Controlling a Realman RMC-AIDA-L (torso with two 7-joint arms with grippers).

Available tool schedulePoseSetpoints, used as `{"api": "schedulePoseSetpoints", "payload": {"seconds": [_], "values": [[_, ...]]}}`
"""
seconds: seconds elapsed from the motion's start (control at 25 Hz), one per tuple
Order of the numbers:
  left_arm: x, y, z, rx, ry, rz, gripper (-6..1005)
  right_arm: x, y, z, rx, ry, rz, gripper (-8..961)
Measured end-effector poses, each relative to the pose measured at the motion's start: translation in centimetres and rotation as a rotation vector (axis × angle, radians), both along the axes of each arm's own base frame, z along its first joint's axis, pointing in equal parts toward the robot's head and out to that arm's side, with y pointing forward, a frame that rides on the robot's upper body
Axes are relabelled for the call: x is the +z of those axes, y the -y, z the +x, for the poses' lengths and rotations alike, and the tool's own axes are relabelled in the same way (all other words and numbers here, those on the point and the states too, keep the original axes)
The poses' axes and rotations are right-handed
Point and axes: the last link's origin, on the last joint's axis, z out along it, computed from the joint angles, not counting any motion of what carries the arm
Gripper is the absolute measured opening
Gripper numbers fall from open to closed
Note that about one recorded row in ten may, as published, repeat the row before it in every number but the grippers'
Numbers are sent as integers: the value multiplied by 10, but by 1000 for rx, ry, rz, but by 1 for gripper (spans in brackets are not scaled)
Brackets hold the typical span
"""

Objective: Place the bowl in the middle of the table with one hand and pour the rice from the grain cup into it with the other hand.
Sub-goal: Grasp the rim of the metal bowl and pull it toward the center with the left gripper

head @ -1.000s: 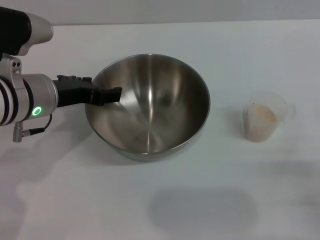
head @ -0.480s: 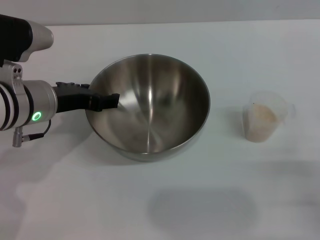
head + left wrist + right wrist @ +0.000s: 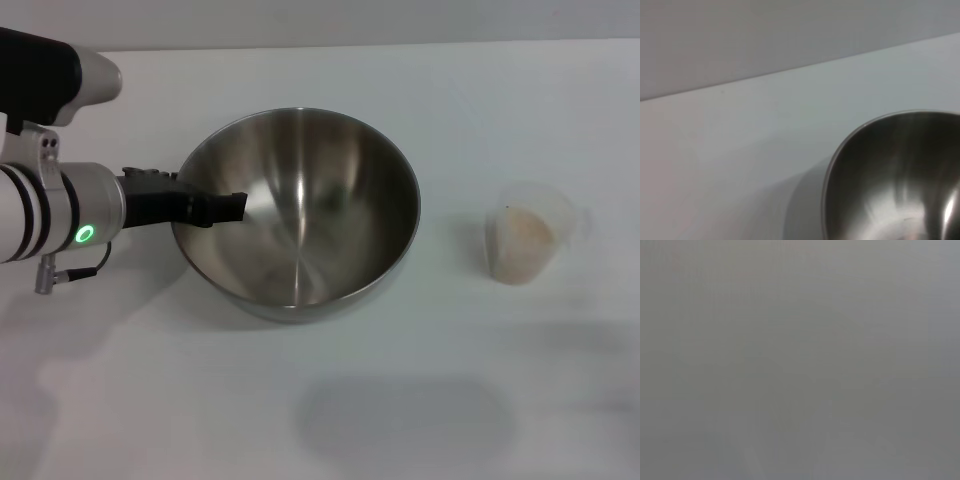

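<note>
The stainless-steel bowl (image 3: 300,215) stands in the middle of the white table (image 3: 400,400) and is empty. It also shows in the left wrist view (image 3: 895,180). My left gripper (image 3: 215,208) is at the bowl's left rim, with one dark finger (image 3: 228,207) reaching over the rim into the bowl. It is open, straddling the rim. The clear grain cup (image 3: 528,232) stands upright to the bowl's right, apart from it, with pale rice (image 3: 522,245) inside. My right gripper is out of view.
The table's far edge (image 3: 400,45) meets a grey wall behind the bowl. A faint shadow (image 3: 400,420) lies on the table in front of the bowl. The right wrist view shows only plain grey.
My left gripper has shifted slightly lower along the bowl's left rim. The bowl and the cup have not moved.
</note>
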Motion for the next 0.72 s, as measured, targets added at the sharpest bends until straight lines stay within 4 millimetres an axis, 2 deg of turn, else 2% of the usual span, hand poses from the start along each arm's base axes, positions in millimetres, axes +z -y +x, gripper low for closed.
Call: {"api": "schedulePoseSetpoints", "payload": {"seconds": [0.56,0.72], "values": [[-1,-3,3,-5,-4,-18,651,0,0,0,4,1,1,837],[-1,-3,5,-8,-3,-19,484,0,0,0,4,1,1,837]]}}
